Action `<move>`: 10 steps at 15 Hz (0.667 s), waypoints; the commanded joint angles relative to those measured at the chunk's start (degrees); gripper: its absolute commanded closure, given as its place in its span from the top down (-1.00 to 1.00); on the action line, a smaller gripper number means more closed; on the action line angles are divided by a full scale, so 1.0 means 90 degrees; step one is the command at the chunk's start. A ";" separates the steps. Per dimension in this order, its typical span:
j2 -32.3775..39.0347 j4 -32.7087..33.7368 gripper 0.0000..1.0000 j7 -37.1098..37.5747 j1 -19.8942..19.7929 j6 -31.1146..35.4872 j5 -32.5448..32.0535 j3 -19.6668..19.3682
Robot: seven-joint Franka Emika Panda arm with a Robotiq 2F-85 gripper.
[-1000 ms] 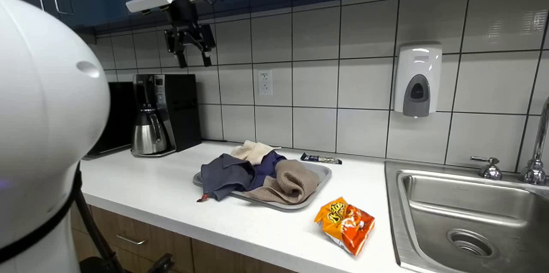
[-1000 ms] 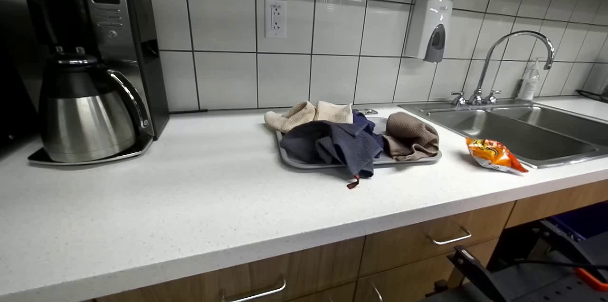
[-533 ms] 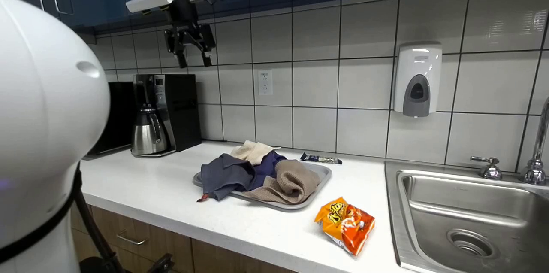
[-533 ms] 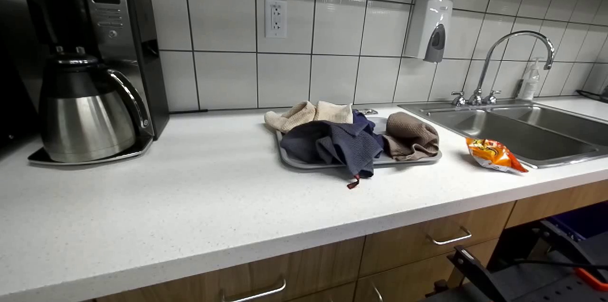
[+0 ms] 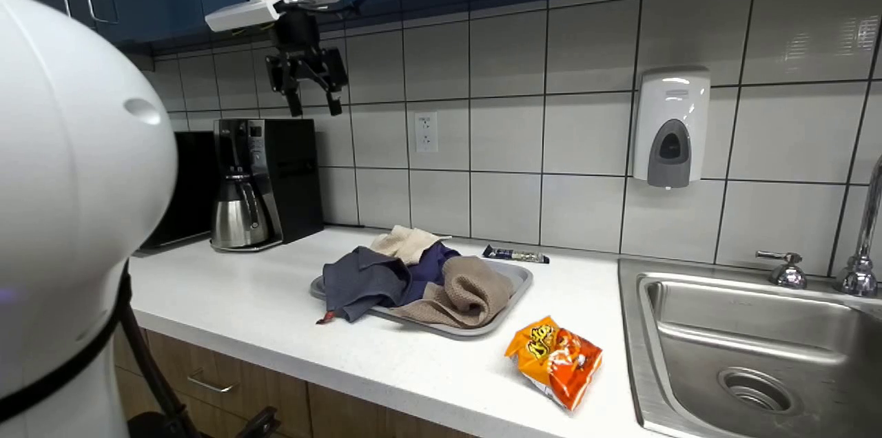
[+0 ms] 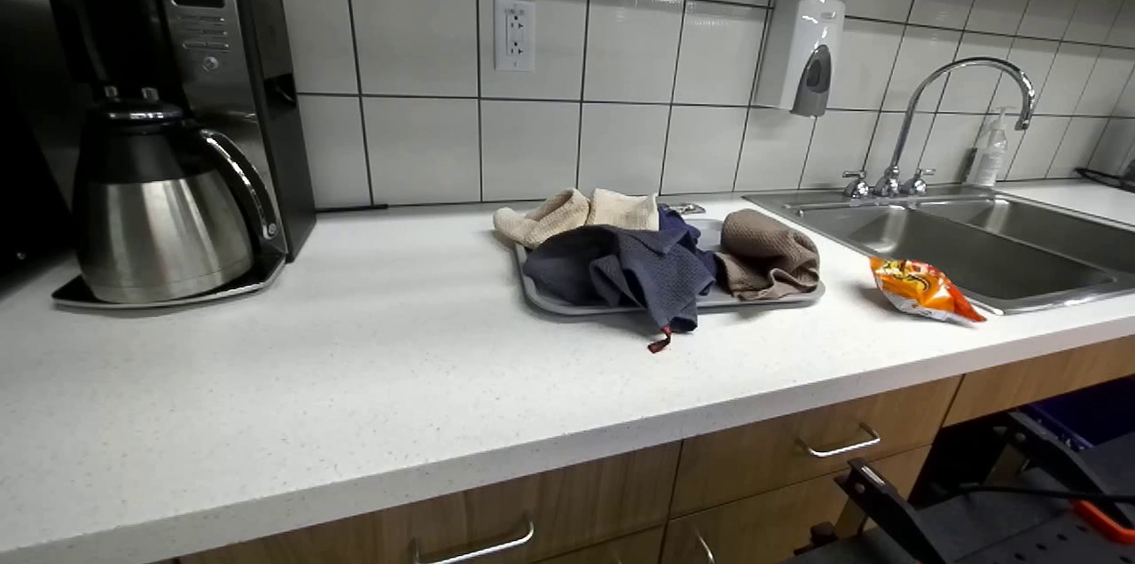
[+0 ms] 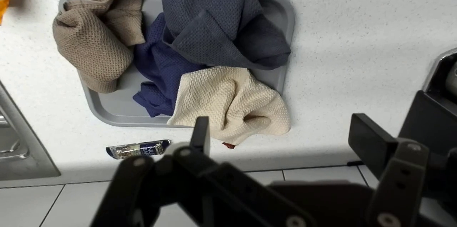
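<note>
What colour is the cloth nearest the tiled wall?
That cloth is cream, with a textured weave; clearest in the wrist view.

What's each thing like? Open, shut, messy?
Gripper: open, holding nothing.
Gray tray: flat, partly covered.
Brown cloth: rumpled.
Charcoal cloth: rumpled, overhanging tray.
Navy cloth: rumpled, partly covered.
Cream cloth: rumpled, overhanging tray.
Nut bar: wrapped, lying flat.
Orange snack bag: lying; can't tell if sealed.
Carafe: upright in coffee maker.
Faucet: not running.
Wooden drawers: shut.

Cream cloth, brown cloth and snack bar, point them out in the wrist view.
Cream cloth (image 7: 232, 100), wrist view, creased middle.
Brown cloth (image 7: 93, 44), wrist view, bunched middle.
Snack bar (image 7: 137, 149), wrist view, wrapper's middle.
</note>
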 commanded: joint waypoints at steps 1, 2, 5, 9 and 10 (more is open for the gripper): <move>-0.0002 -0.0274 1.00 0.0223 0.0075 0.0322 -0.0072 -0.0040; 0.0016 -0.0325 1.00 0.0241 0.0069 0.0355 -0.0072 -0.0041; 0.0138 -0.0451 1.00 0.0327 0.0033 0.0377 -0.0114 -0.0040; 0.0381 -0.0554 1.00 0.0523 -0.0004 0.0467 -0.0181 -0.0049; 0.0445 -0.0572 1.00 0.0594 -0.0015 0.0513 -0.0213 -0.0051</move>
